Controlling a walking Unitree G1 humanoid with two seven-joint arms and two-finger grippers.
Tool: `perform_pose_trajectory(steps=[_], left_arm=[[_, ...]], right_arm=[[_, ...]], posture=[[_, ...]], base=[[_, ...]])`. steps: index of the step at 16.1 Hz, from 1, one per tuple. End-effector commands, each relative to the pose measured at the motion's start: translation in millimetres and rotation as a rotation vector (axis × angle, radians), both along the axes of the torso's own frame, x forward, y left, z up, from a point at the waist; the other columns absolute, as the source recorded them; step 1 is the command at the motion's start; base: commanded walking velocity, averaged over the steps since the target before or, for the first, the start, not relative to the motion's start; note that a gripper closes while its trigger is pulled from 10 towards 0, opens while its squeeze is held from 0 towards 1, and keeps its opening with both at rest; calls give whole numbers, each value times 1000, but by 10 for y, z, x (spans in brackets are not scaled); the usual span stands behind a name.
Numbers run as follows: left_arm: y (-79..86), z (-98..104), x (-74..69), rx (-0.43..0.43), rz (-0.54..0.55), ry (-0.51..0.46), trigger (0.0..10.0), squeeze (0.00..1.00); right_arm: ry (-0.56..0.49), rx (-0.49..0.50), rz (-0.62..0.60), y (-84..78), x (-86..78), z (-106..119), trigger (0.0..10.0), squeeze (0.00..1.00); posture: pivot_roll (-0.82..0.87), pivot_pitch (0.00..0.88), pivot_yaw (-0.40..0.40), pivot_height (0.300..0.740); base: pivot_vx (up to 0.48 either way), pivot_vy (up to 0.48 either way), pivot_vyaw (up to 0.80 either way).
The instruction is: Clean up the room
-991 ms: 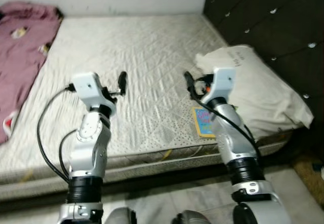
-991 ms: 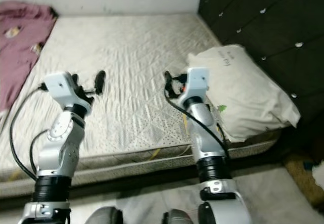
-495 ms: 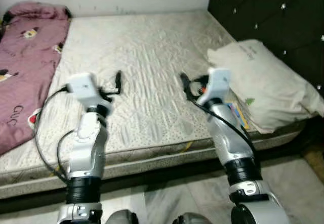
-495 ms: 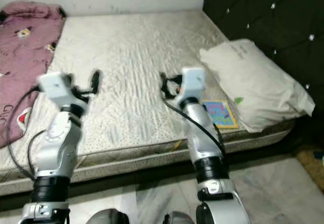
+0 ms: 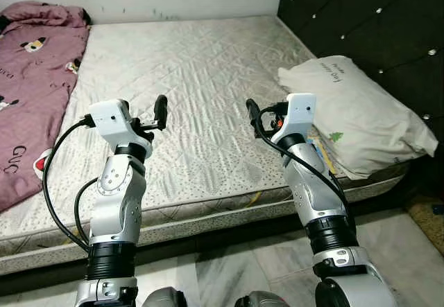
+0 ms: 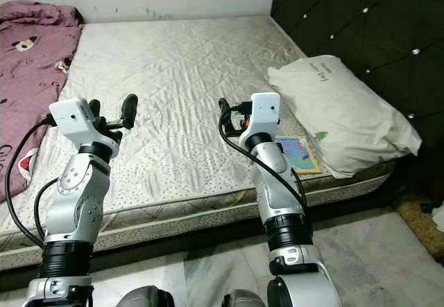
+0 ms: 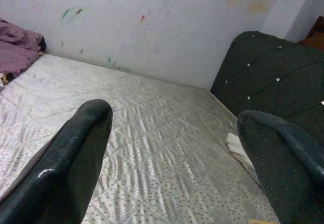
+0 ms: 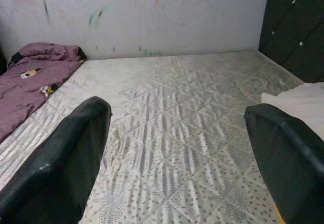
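Bare quilted mattress (image 5: 201,78), pink blanket (image 5: 31,92) bunched along its left side, white pillow (image 6: 340,113) by the dark tufted headboard (image 5: 361,23), colourful book (image 6: 300,153) just beside the pillow, left end effector (image 7: 177,153) and right end effector (image 8: 177,153) raised over the mattress, both wide open, holding nothing

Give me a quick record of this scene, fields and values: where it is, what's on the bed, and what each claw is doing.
setting: bedroom, robot standing at the side of a bare mattress
headboard: dark tufted panel on the robot's right
pillow: white pillow at the headboard end
book: colourful flat book beside the pillow, near the mattress edge
blanket: pink blanket on the robot's left
left claw: open, empty, raised over the mattress
right claw: open, empty, raised over the mattress
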State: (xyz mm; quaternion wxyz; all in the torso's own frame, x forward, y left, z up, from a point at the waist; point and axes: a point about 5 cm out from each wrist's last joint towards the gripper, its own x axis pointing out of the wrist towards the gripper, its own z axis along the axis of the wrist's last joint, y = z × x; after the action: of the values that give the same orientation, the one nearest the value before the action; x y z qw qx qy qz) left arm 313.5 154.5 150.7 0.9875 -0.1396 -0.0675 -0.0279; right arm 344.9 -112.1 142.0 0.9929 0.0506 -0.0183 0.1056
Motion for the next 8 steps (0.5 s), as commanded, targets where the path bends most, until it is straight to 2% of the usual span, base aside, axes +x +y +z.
perform_pose_trajectory(steps=[1,8], left_arm=[[-13,63,-3,1,-8,-30,10000,0],[-19,55,-2,1,-17,-28,10000,0]], right_arm=[[-24,-4,7,14,23,67,10000,0],[-25,-8,12,21,22,62,10000,0]], posture=[[-85,0,-20,740],[-85,0,-20,740]], base=[[266,0,0],[289,0,0]])
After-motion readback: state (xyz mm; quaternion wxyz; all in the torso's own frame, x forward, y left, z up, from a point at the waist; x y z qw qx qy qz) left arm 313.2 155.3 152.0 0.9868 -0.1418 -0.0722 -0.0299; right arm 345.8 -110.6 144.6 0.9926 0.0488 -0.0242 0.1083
